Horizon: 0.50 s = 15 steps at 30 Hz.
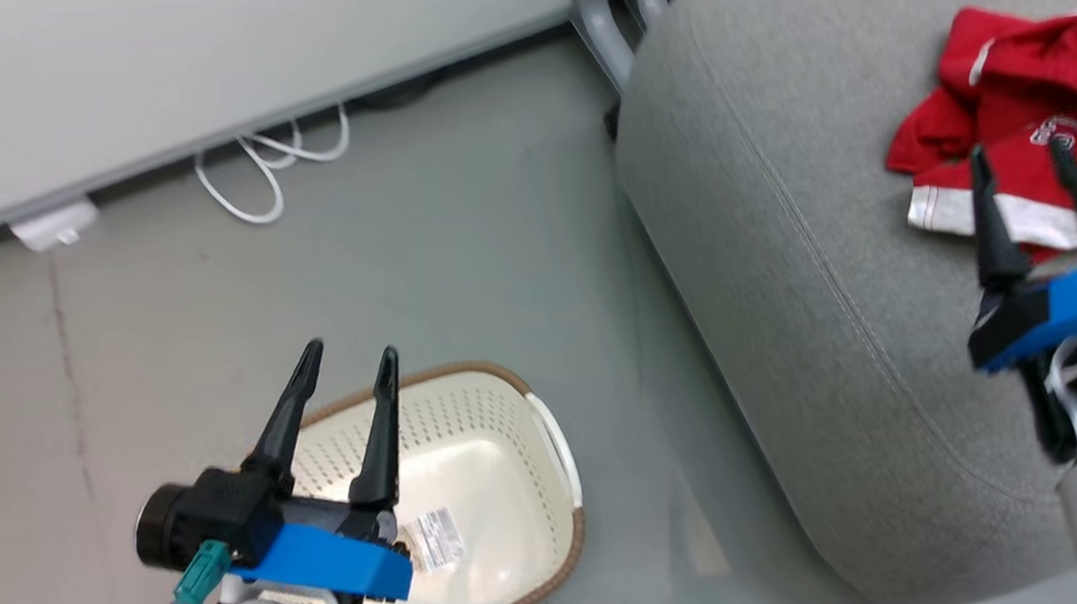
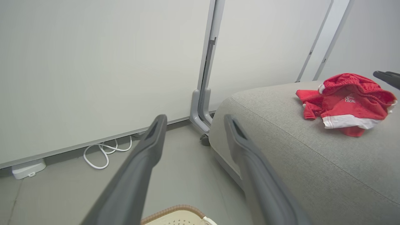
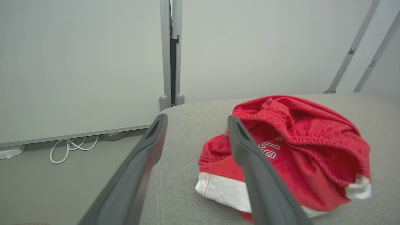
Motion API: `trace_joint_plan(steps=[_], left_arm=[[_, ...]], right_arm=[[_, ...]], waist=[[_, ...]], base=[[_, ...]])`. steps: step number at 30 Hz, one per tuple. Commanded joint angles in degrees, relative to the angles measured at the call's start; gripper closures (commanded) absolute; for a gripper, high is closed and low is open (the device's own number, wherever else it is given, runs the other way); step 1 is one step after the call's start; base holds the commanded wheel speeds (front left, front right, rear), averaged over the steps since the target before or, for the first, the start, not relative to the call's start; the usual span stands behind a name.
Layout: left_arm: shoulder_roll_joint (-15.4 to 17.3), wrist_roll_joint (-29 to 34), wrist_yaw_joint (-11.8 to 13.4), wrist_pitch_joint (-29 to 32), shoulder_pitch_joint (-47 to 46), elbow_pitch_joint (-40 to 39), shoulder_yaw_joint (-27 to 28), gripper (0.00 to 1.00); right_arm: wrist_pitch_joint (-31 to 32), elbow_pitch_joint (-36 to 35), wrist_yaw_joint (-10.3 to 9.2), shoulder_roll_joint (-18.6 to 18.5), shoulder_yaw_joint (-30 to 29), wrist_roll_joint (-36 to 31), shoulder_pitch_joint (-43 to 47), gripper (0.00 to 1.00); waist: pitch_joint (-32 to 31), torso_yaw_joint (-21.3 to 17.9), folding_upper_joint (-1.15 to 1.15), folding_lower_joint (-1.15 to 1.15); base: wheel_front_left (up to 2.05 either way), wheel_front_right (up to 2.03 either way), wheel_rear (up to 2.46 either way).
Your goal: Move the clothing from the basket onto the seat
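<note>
Step in hand: looks like the tail end, placement done. The red clothing [image 1: 1026, 88] lies in a crumpled heap on the grey seat [image 1: 780, 228], toward its far right part, well apart from the basket [image 1: 456, 412] on the floor. White hem and white lettering show on the front piece, w/ a gathered elastic edge bunched on top. Can't tell for sure if the heap is one garment or two.

Right hand [image 1: 1016, 149] hovers just over the near edge of the heap, fingers spread wide w/ nothing btwn them. In the right wrist view one finger crosses in front of the red cloth, but no fabric is pinched. Left hand [image 1: 351, 348] hangs above the basket, also wide open and empty, fingers pointing toward the wall.

Basket interior: pale bottom w/ a printed label [image 1: 436, 536], no red visible. The left hand and wrist cover the near-left part, so that corner is unchecked.

Judgement: task approx complete if both garments are in that heap.

Nxt move calls for:
- lifting the right hand straight up and clear, so a fingertip doesn't snag the loose cloth and drag it toward the seat edge
- shifting the left hand aside for a full look into the basket
- if anything is left inside, a low reach w/ open fingers, then a carry over to the seat
</note>
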Motion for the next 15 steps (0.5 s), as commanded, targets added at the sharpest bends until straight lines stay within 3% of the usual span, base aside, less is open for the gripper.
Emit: trace_joint_plan(steps=[1,10,15], left_arm=[[-0.7,0.4,-0.4,-0.3,1.7,0.8,1.9,0.0],[-3.0,0.3,-0.6,-0.3,5.0,3.6,5.4,0.0],[-2.6,-0.6,-0.5,-0.3,7.1,5.1,5.7,0.0]], right_arm=[[0.2,-2.3,0.01,1.5,-0.1,-1.1,4.0,0.0],[1.6,-10.5,0.01,5.7,-0.9,-2.9,15.0,0.0],[3.2,-15.9,0.01,7.8,-1.4,-4.0,21.4,0.0]], waist=[[-4.9,3.4,0.0,0.01],[-10.9,8.8,0.0,0.01],[-13.8,11.1,0.0,0.01]], base=[[0.0,0.0,0.0],[0.0,0.0,0.0],[0.0,0.0,0.0]])
